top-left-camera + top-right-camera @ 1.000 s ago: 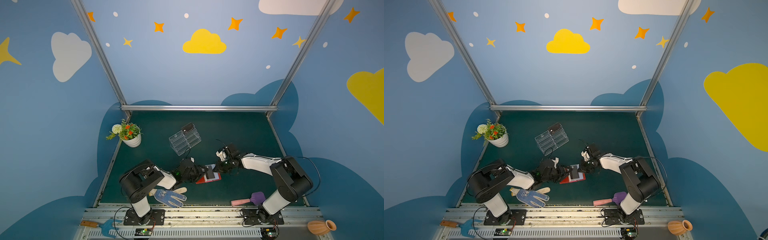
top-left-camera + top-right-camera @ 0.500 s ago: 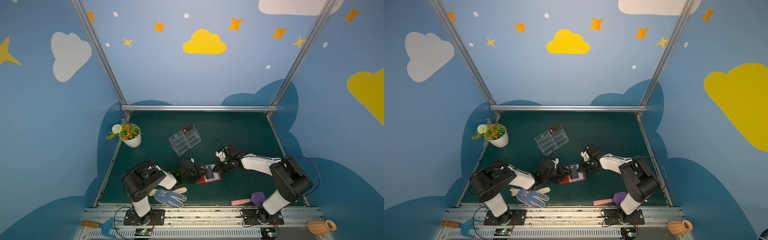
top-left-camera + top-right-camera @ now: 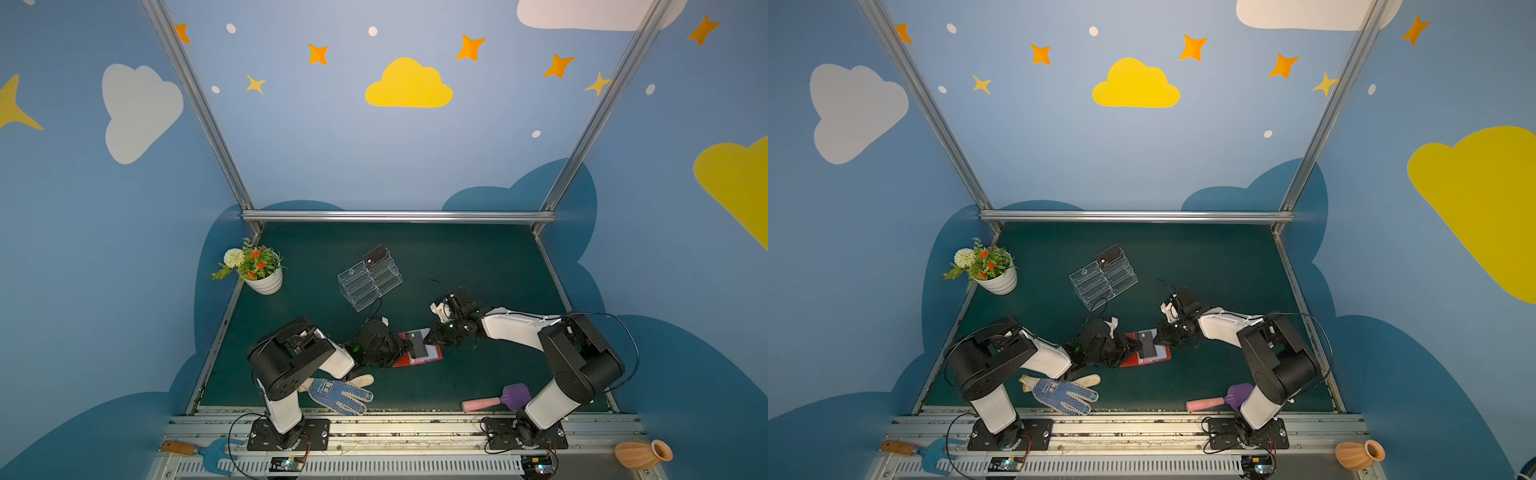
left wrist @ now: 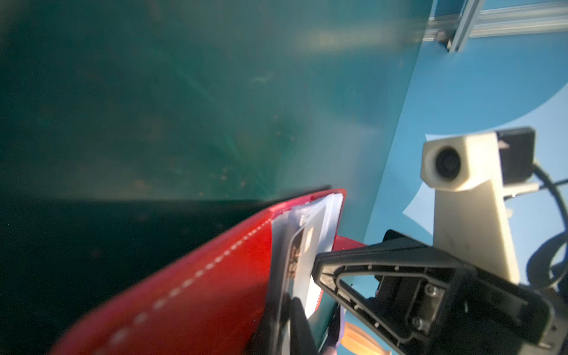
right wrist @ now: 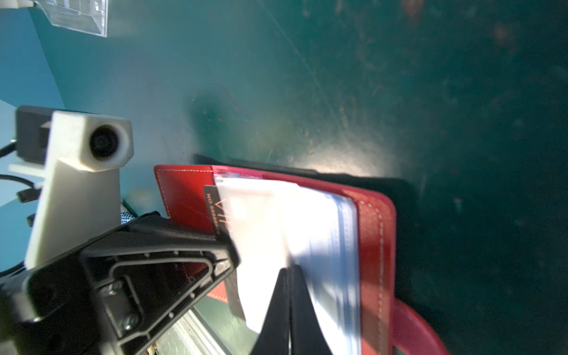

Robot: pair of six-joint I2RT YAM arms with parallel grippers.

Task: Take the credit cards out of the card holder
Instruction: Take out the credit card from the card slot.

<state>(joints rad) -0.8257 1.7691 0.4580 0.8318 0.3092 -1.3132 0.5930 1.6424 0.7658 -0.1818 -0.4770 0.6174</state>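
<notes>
Two clamped: L pincer (image 3: 402, 345) on credit card (image 5: 215, 212), R pincer (image 3: 432, 340) on card holder (image 5: 375, 233).

The card holder (image 5: 373, 233) is showing a smooth red leather-like skin with pale stitching and a faint gloss. Its sleeves (image 5: 307, 221) are gleaming as thin translucent plastic. The credit card (image 5: 215, 212) is looking dark and matt, with coppery print. The surface (image 5: 338, 92) is showing a dull green finish, scuffed and scratched. The right pincer (image 5: 289, 276) is looking like matt black moulded plastic. In a top view the stand (image 3: 370, 278) is glinting like clear acrylic, and the glove (image 3: 338, 392) is looking knitted, with blue rubbery dots.
</notes>
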